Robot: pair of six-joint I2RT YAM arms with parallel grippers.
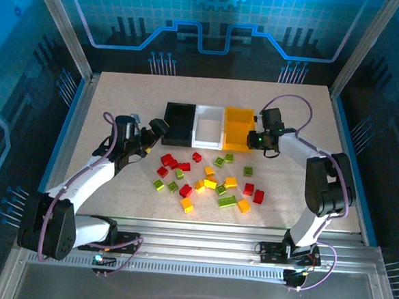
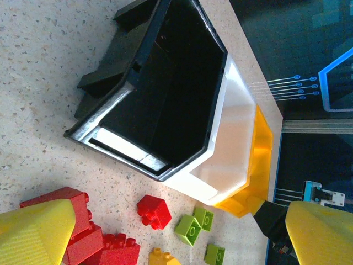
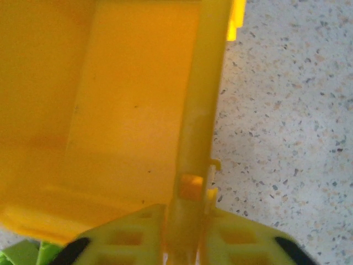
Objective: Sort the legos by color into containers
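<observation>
Barely started, by the look of it: the legos (image 1: pixel 210 184) are lying loose on the table (image 1: pixel 121 96), reds, lime greens and yellow-oranges mixed, at 6 o'clock from the row of bins. No brick is showing inside the black bin (image 2: pixel 165 94). The white bin (image 1: pixel 209 125) and the yellow-orange bin (image 1: pixel 239 125) are looking bare too (their floors are small from above), so the whole sort is waiting.

Left gripper (image 1: pixel 158 127) is hovering at 8 o'clock of the black bin, fingers spread wide on nothing, with the red cluster (image 1: pixel 169 161) near it at 5 o'clock.

Right gripper (image 3: pixel 185 223) is straddling the yellow-orange bin's 3 o'clock wall, one finger on each side; pinching or loose, I cannot tell. Bricks are sitting at 7 o'clock from it, well apart.
</observation>
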